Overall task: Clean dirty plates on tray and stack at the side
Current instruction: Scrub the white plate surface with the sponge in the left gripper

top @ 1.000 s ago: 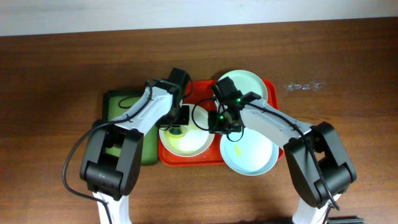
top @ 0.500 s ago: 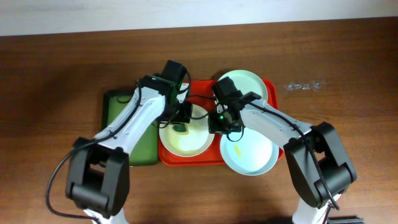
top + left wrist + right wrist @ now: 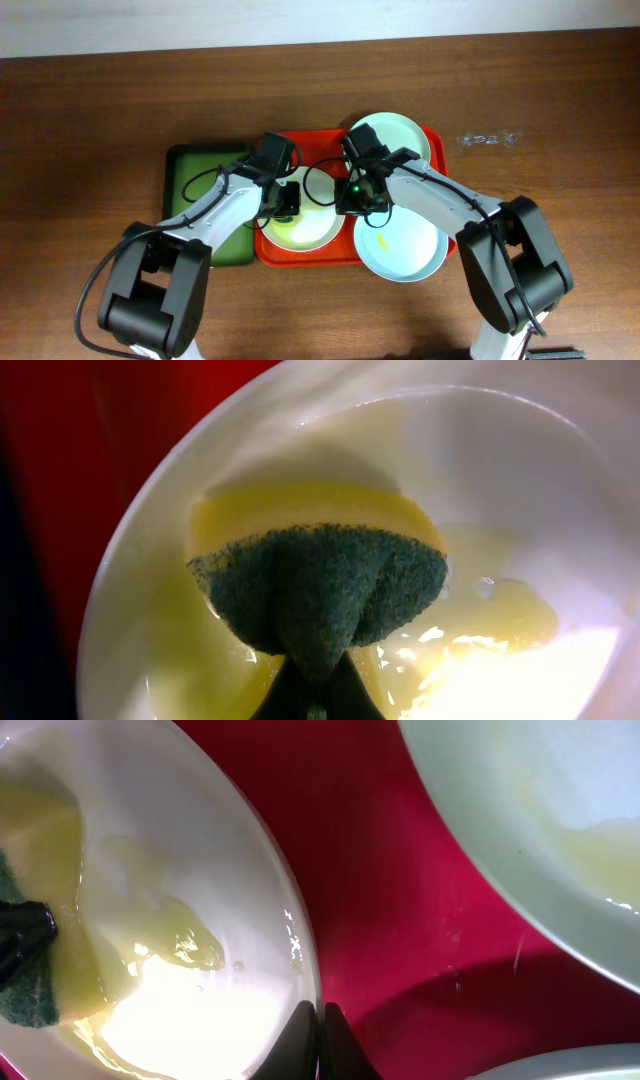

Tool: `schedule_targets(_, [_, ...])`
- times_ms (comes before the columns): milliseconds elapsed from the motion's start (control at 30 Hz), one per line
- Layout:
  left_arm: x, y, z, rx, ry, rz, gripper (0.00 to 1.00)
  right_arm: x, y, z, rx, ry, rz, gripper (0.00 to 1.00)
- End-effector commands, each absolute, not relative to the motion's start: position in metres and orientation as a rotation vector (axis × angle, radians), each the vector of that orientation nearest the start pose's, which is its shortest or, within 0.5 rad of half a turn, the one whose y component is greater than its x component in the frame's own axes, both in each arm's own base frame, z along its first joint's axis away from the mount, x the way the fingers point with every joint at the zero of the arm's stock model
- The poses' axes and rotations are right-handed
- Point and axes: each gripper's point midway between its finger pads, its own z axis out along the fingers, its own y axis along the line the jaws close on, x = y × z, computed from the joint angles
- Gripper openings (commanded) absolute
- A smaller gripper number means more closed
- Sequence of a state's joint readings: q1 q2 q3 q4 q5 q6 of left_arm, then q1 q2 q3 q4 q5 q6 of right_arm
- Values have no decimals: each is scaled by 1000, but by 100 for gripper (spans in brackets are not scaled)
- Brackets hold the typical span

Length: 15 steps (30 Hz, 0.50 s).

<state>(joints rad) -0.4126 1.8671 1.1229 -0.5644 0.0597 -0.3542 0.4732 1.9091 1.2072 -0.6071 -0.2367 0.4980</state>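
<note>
tray [image 3: 400,870] red | plate [image 3: 560,510] white, yellow film | sponge [image 3: 320,585] speckled green, yellow | table [image 3: 100,100] brown woodgrain

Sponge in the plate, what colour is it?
The sponge is dark green and yellow; left wrist view.

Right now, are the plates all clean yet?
Not yet. Nothing is stacked beside the red tray. In hand: the left gripper presses a sponge on the white plate, yellow-smeared, while the right gripper pinches its rim. Left: the far mint plate and the near mint plate, smeared yellow.

Sponge [image 3: 320,595] lies in plate [image 3: 312,230] on the tray [image 3: 300,259]
</note>
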Motion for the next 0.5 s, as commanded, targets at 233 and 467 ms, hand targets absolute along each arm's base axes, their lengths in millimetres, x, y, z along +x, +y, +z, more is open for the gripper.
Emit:
schedule_targets(233, [316, -213, 35, 242, 2922, -682, 0, 331, 218, 12, -16, 2992, 484, 4])
schedule_targets(467, [325, -191, 133, 229, 2659, -564, 0, 331, 218, 12, -16, 2993, 484, 4])
